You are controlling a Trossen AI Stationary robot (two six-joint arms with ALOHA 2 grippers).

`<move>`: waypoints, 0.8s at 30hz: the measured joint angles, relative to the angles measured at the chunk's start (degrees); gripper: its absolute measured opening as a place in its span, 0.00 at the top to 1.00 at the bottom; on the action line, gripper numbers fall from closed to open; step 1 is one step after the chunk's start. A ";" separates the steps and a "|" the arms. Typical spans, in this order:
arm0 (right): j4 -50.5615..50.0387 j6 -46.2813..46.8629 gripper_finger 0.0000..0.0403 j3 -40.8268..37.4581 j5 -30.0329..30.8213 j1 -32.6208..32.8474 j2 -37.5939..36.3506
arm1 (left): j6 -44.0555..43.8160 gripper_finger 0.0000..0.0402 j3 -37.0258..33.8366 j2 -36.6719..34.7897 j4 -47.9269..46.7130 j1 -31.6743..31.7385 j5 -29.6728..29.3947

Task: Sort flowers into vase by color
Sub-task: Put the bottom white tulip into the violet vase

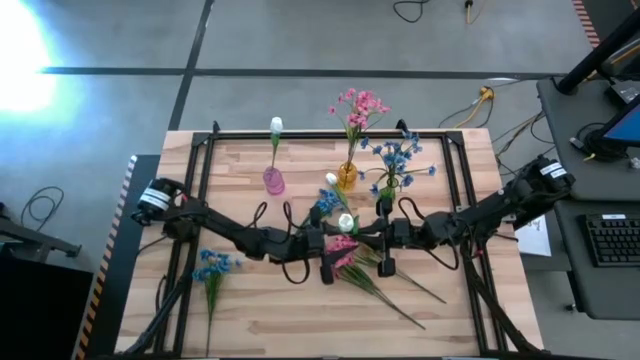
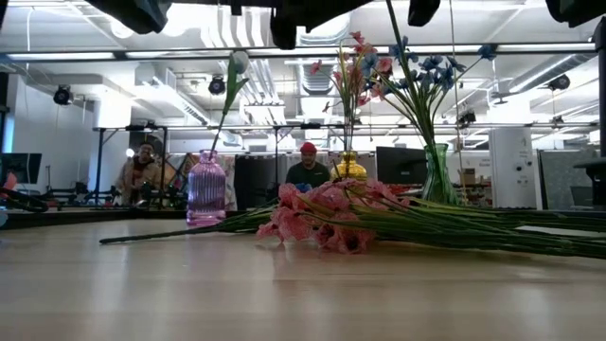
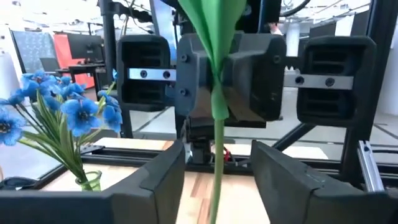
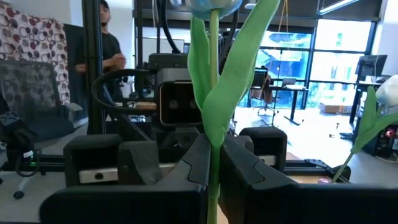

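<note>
My right gripper point(image 4: 213, 171) is shut on a white-bud flower point(image 1: 345, 222) over the table's middle. The flower stands upright, with its bud point(image 4: 211, 5) on top. My left gripper point(image 3: 216, 183) faces it from the left, open. Its fingers stand on either side of the green stem point(image 3: 216, 155) and do not touch it. A pink vase point(image 1: 273, 181) holds a white flower, a yellow vase point(image 1: 347, 177) holds pink flowers, and a green vase point(image 1: 386, 197) holds blue ones. Loose pink flowers point(image 1: 342, 252) and a blue one point(image 1: 326, 203) lie under the grippers. My right gripper pinches the white flower's stem point(image 4: 213, 149) between its two fingers, just below the long leaves. The fingers come in about level from the table's right side and lie across the stem. The flower stands upright, bud up; its lower end is out of view.
Another blue flower point(image 1: 213, 266) lies near the table's front left. Long green stems point(image 1: 395, 290) of the loose pile trail toward the front right. A black frame point(image 1: 205, 150) runs around the table. People point(image 2: 308, 170) sit in the room beyond the far edge.
</note>
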 joint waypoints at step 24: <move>-0.67 1.12 0.85 0.00 0.34 -0.11 -0.55 | 1.51 1.00 0.01 0.17 1.18 1.22 0.87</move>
